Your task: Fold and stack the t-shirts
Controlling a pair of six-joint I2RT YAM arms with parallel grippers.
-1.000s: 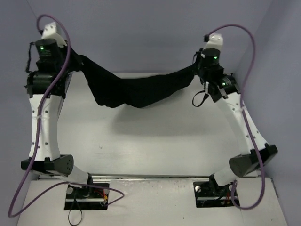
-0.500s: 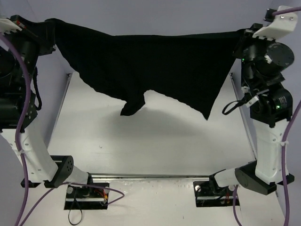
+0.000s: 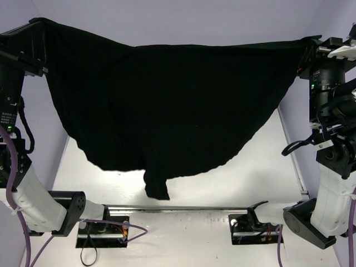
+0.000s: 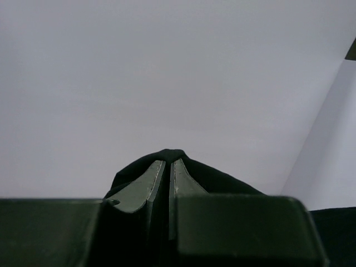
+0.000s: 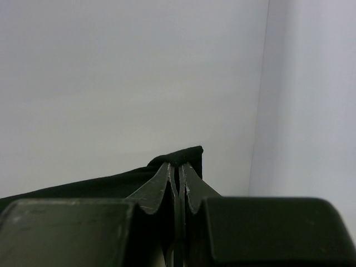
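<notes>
Place: a robotics lab test cell, as far as my feeds show it.
Walls: plain pale lilac panels [image 3: 194, 22] close the cell at 12 o'clock, with more at 9 and 3 o'clock. My right wrist camera shows two of them meeting in a bare corner [image 5: 261, 83].
Table: a flat white table [image 3: 261, 167] fills the floor of the cell.
Arms: I see the white-shelled left arm [image 3: 33, 194] rising at 7 o'clock and the right arm [image 3: 334, 189] at 5 o'clock.
Rail: a metal rail [image 3: 178, 209] runs along the near edge at 6 o'clock, between the two bases.
Wiring: loose purple cables [image 3: 139, 227] loop around open base plates [image 3: 103, 231] with bare wires showing.
</notes>
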